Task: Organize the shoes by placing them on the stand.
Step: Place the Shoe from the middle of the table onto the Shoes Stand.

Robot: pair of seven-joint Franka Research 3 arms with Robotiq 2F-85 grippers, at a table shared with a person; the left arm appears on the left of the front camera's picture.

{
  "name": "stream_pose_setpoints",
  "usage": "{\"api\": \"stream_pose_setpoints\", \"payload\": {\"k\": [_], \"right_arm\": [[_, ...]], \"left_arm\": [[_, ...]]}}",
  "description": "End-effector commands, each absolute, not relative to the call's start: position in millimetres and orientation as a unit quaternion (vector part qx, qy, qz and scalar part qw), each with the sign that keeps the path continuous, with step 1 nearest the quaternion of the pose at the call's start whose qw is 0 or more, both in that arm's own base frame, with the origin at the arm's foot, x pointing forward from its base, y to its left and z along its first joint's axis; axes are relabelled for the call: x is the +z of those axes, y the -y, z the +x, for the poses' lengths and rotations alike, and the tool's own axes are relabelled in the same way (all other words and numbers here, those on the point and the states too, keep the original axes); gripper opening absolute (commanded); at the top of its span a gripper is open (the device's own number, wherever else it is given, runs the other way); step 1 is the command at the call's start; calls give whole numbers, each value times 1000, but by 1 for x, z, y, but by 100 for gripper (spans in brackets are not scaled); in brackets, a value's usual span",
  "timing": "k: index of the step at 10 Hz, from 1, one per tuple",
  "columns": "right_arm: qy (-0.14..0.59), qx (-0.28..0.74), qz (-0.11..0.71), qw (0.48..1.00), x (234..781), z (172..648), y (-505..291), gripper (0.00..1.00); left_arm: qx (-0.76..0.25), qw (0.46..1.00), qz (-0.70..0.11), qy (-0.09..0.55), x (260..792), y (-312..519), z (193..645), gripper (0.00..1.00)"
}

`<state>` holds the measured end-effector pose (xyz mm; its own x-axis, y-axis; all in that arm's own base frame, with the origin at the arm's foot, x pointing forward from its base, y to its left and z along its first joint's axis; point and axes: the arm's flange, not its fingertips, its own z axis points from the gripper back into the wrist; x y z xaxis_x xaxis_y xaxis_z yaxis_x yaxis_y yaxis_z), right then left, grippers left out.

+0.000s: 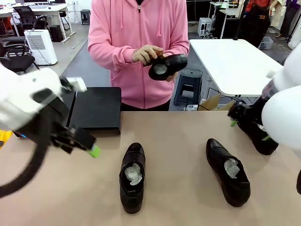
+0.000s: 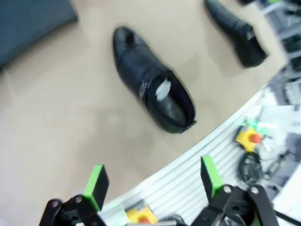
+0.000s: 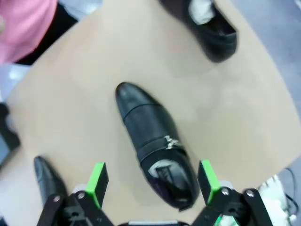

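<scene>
**Shoes, the stand and both arms on the bench [image 1: 183,136], with the stand [image 1: 96,108] as reference.** The visible top of the stand carries no shoe. One shoe [image 1: 132,176] lies on the bench just on the robot's side of the stand. A second shoe [image 1: 228,172] lies farther to the stand's right. A third shoe [image 1: 258,134] lies well to the stand's right. A person standing beyond the stand holds the fourth shoe [image 1: 167,66] in both hands, raised clear of the bench.

The left gripper [image 2: 153,183] hangs near the stand's front edge, jaws wide apart and holding nothing. The right gripper [image 3: 152,181] is likewise wide open and empty. Its green pads [image 3: 97,183] hang well above the second shoe's heel end, apart from the leather.

Likely hazards:
- A grasp at the heel leaves the long toe unsupported, so the glossy shoe may pivot or slip from the pads.
- The carry across to the stand may clip the first shoe.
- The person's hands may reach the stand together with an arm.
</scene>
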<state>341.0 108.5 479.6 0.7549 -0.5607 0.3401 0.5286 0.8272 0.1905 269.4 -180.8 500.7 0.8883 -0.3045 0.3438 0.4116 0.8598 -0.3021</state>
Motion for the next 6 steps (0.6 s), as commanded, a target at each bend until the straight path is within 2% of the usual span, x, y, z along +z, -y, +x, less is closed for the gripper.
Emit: {"api": "stream_pose_setpoints", "payload": {"k": [1,4,5,6], "right_arm": [[183,-342,17,922,458,337,-93,100],[157,-398,19,904,425,336,-67,100],[167,-347,23,923,461,353,-77,100],[167,-347,23,923,461,353,-77,100]], "left_arm": [[-116,974,-175,86,476,202,274,100],[-55,983,-149,88,445,232,299,100],[-39,985,-144,83,436,237,308,100],[-33,986,-143,75,430,245,314,100]]}}
